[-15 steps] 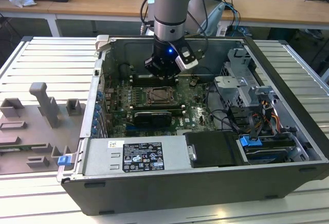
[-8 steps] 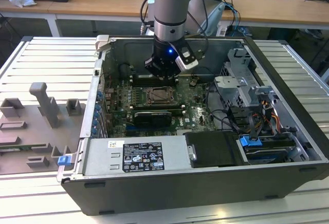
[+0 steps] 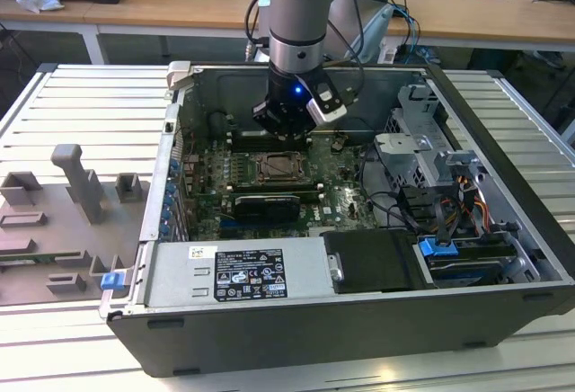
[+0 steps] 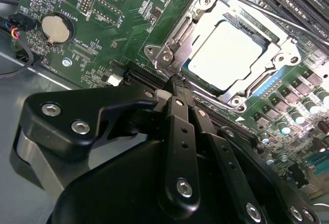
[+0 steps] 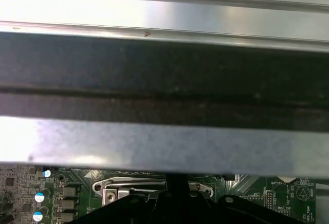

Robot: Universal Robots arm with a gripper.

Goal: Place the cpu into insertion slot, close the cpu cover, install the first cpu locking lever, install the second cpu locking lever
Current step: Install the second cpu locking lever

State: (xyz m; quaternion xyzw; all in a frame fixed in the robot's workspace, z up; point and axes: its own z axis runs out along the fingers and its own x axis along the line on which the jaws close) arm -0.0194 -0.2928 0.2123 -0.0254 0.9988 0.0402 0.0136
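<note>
The cpu sits flat in the insertion slot, its pale silver face showing through the window of the cpu cover, a thin silvery frame lying closed over it; green board surrounds it inside the open computer case; the claw hovers at the socket's edge, fingers pressed together, holding nothing.

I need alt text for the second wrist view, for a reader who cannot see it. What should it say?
The cpu lies in the insertion slot on the green motherboard, with the silvery cpu cover closed around it. The black gripper reaches from the foreground, its fingers together at the cover's corner.
</note>
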